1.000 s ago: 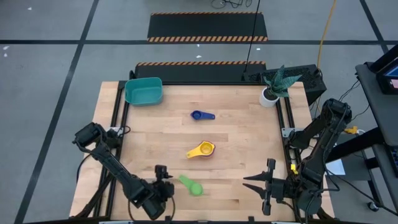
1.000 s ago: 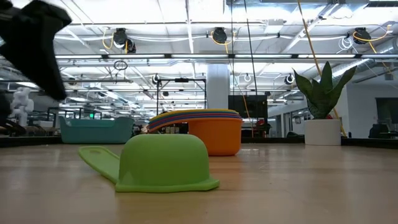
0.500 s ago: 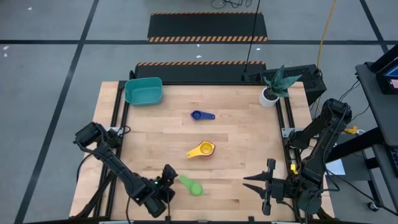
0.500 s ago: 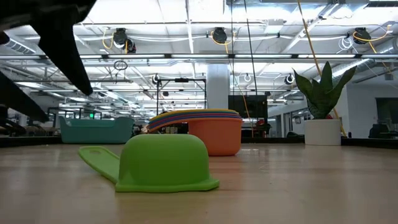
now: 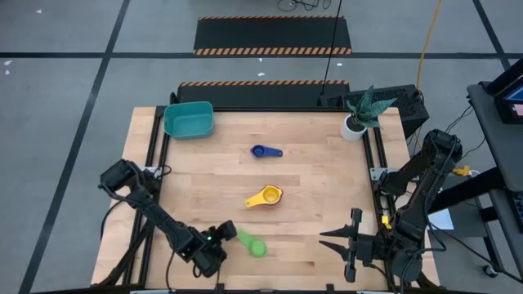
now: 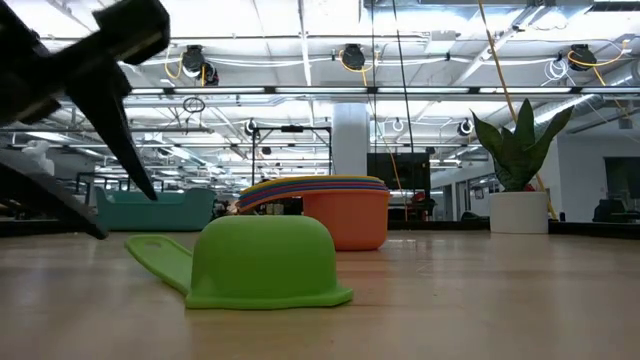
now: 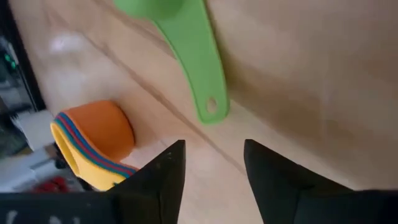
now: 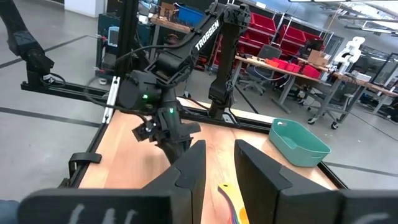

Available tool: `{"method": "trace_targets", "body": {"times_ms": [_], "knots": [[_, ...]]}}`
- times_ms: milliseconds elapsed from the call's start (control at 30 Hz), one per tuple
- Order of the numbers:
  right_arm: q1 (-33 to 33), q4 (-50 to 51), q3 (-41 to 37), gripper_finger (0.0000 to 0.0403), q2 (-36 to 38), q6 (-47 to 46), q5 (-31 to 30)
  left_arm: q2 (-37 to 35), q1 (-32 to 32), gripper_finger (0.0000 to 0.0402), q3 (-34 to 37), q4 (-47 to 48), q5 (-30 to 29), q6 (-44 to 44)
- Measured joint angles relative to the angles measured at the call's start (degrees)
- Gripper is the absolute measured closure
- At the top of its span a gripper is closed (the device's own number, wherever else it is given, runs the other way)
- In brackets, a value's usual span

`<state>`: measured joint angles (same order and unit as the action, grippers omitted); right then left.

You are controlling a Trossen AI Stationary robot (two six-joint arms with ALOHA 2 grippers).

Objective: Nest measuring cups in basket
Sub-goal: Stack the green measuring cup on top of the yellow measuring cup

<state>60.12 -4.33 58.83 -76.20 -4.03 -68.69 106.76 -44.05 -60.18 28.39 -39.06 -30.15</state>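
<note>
Small green plastic measuring cup lies mouth-down on the pale wooden table, flat handle pointing toward the left gripper. Left gripper sits just off the handle's end, fingers parted a moderate gap, nothing between them, not touching the cup; the handle tip with its hole shows just ahead of the fingertips. Beyond the green cup from this gripper, mid-table: a nested stack of cups, orange outside with a yellow rim. Farther still, a dark blue cup alone. Teal-green rectangular plastic basket at the far corner on the left arm's side, well apart from the gripper. Right gripper waits near the near edge, fingers spread, empty.
</note>
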Motion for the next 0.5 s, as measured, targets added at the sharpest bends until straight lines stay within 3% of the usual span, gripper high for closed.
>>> {"method": "trace_targets", "body": {"times_ms": [233,500], "knots": [[0.0,2.8,0.0,0.0325,0.0,-2.7,0.0,0.0,1.6,0.0243,1.3,-6.0,0.5,-13.6],[0.0,2.9,0.0,0.0325,0.0,-3.8,0.1,0.0,3.7,0.0243,1.3,-6.5,3.6,-18.1]]}}
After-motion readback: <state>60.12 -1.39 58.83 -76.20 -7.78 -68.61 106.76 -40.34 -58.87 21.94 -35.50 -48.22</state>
